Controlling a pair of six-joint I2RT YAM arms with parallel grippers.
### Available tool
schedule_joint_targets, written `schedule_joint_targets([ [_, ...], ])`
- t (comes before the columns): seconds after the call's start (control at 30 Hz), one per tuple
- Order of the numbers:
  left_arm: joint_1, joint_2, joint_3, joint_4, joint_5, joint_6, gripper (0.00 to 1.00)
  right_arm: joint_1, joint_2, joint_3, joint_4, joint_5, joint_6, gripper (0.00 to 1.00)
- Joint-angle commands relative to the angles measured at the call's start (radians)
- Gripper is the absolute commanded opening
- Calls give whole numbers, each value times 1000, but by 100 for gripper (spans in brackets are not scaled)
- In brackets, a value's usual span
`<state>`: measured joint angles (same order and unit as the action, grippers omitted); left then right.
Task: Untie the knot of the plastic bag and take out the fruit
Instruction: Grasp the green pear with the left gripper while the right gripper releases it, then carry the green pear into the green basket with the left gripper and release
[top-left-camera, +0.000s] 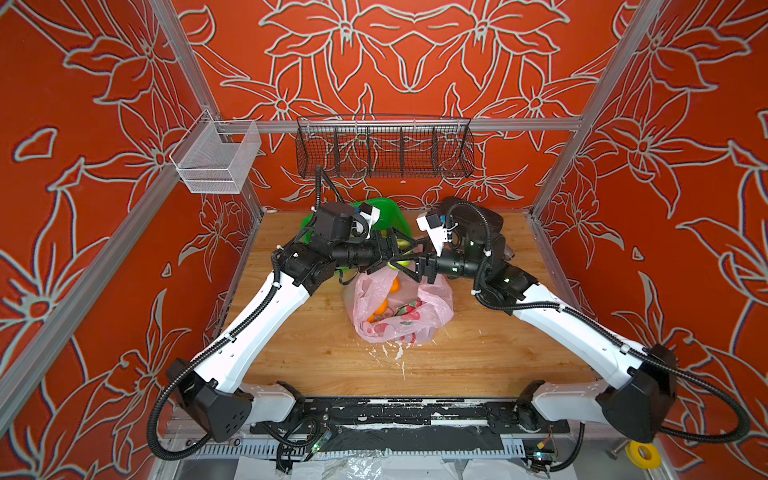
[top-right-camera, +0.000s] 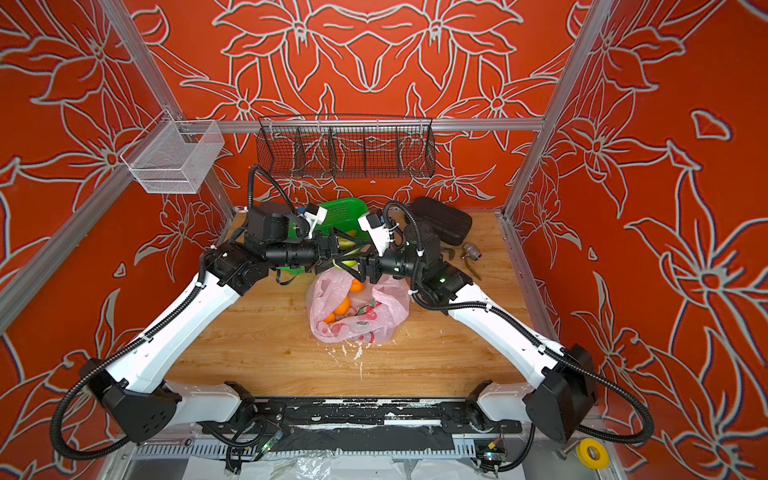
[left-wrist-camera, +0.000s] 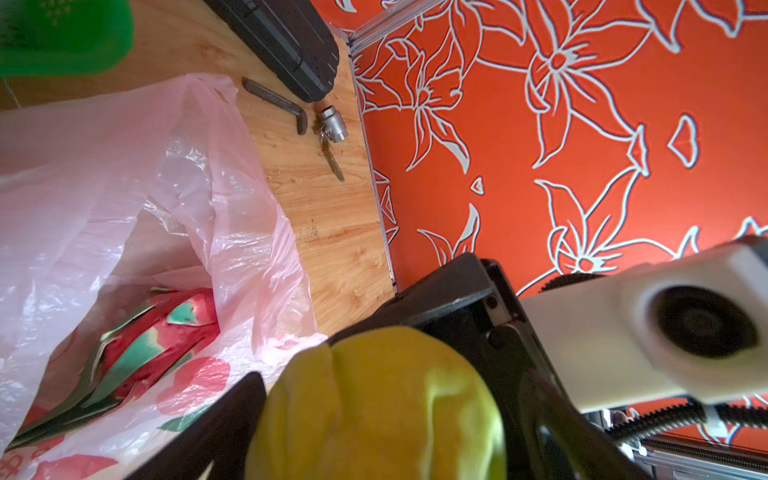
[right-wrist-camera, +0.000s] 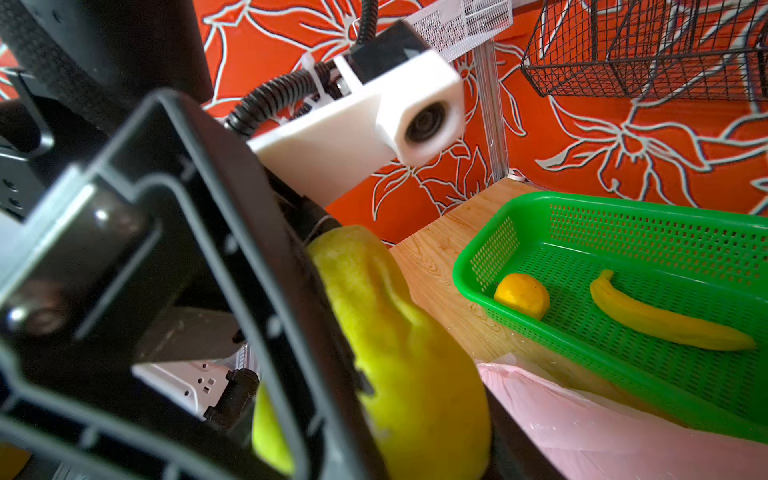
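Note:
The pink plastic bag (top-left-camera: 432, 309) (top-right-camera: 390, 311) lies mid-table with its mouth gaping; no knot shows. Oranges (top-left-camera: 380, 309) and a dragon fruit (left-wrist-camera: 158, 340) sit inside it. Above the bag's far edge both grippers meet around one yellow-green fruit (top-left-camera: 395, 263) (left-wrist-camera: 374, 407) (right-wrist-camera: 395, 353). My right gripper (top-left-camera: 409, 257) is shut on this fruit. My left gripper (top-left-camera: 401, 247) has its jaws standing wide on either side of the same fruit, and one finger (left-wrist-camera: 216, 428) lies close against it.
The green basket (top-left-camera: 386, 210) (right-wrist-camera: 623, 216) behind the grippers holds a small orange-yellow fruit (right-wrist-camera: 521, 295) and a banana (right-wrist-camera: 665, 324). A black case (top-right-camera: 440, 220), a bent metal bar (left-wrist-camera: 274, 97) and a valve (top-right-camera: 471, 251) lie at the back right. Wire baskets (top-left-camera: 384, 149) hang on the back rail.

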<state>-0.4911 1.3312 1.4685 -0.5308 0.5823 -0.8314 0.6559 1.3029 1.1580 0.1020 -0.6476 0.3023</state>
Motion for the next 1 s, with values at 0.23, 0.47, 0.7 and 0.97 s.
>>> schedule_joint_targets([
  [0.23,-5,-1,29,-34,-4,20,70,-1,-14,11,30,-11,-37,69],
  [0.47,-4,-1,38,-21,-73,26,67,-1,-66,-20,31,34,-33,92],
  [0.7,16,-22,75,-76,-418,153,67,-1,-165,-72,70,95,-5,97],
  [0.97,82,-11,57,-49,-763,321,67,-1,-275,-158,78,154,42,97],
])
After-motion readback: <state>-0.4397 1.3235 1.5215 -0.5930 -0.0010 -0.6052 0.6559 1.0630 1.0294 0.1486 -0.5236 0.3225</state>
